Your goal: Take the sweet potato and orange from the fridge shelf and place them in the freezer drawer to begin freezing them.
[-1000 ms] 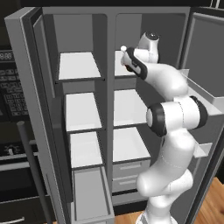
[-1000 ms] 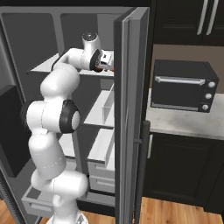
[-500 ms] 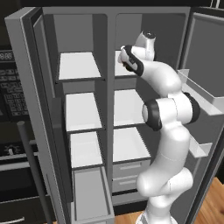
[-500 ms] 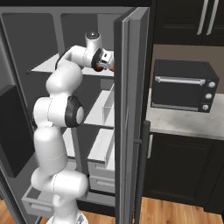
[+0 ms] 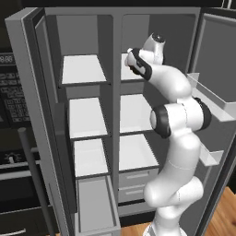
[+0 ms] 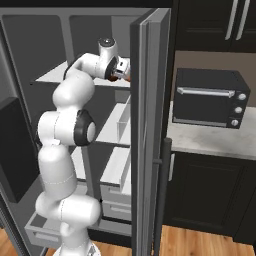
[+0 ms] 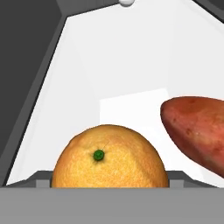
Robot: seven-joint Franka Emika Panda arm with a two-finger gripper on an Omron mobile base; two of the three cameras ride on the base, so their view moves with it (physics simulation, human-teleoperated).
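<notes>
At the upper right fridge shelf [image 5: 131, 73] our pincer [image 6: 121, 74] has pushed deeper, and we cannot tell its jaw state; the orange [image 7: 110, 157] sits low centre in hand view, the sweet potato [image 7: 197, 129] right, so grasping seems near.

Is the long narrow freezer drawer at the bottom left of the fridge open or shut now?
Open. In the left base view the freezer drawer is pulled out toward the camera, and its grey inside looks empty.
</notes>
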